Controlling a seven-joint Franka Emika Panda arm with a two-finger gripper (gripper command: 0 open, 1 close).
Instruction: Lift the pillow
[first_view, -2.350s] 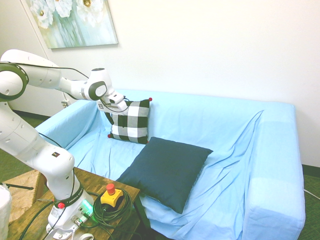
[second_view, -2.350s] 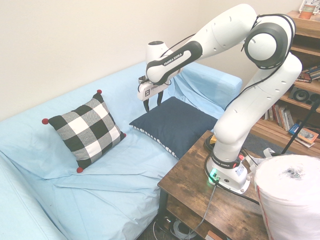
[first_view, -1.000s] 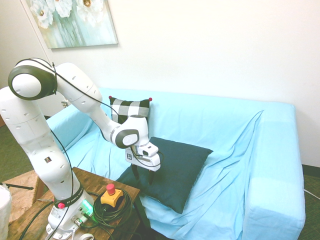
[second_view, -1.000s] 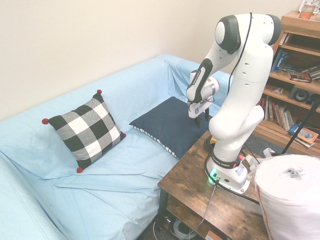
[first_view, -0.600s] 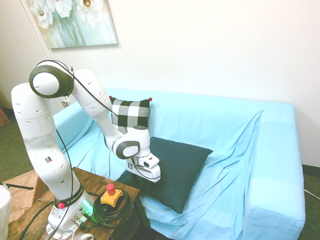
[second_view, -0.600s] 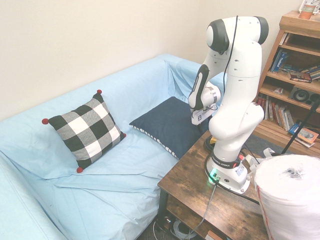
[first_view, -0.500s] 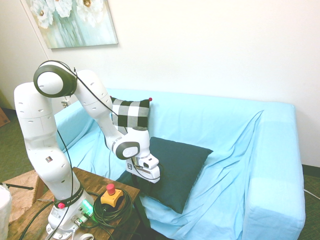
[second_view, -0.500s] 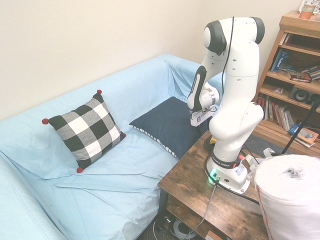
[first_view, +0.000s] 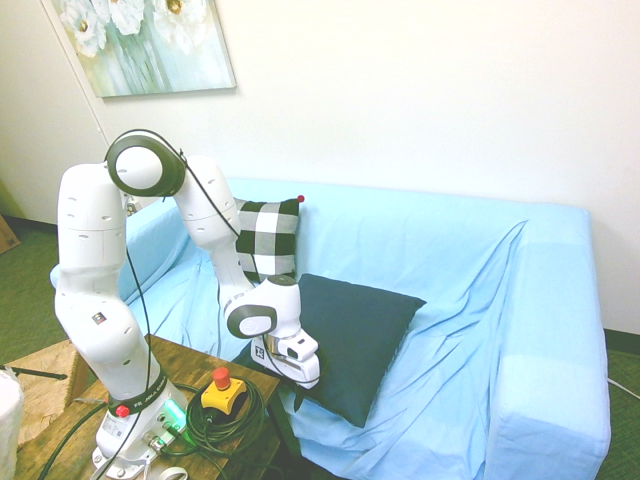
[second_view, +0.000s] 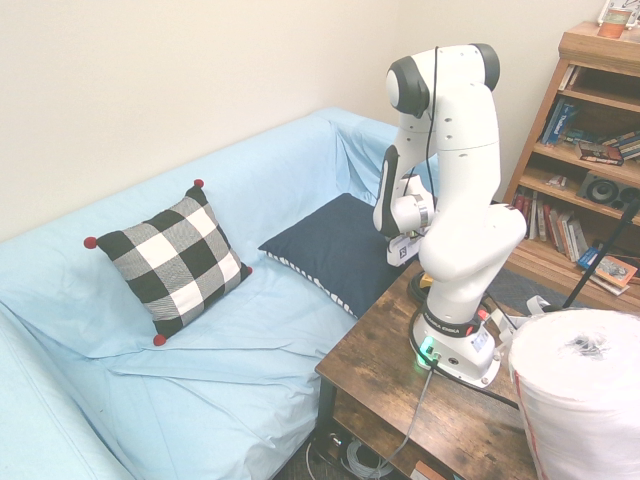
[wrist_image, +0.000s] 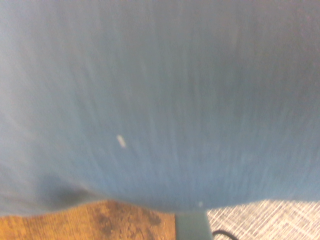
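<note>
- A living room in a home, or a room set up as one.
- A sofa (first_view: 480, 300) under a loose light-blue cover stands against a plain white wall.
- A dark navy pillow (first_view: 345, 340) and a black-and-white checked cushion (second_view: 175, 260) lie on it.
- A floral painting (first_view: 145, 40) hangs above.
- A rustic wooden side table (second_view: 385, 385) stands in front.
- A wooden bookshelf (second_view: 590, 170) holds books and a speaker.

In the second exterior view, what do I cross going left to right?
Checked cushion → pillow → gripper → white roll.
</note>
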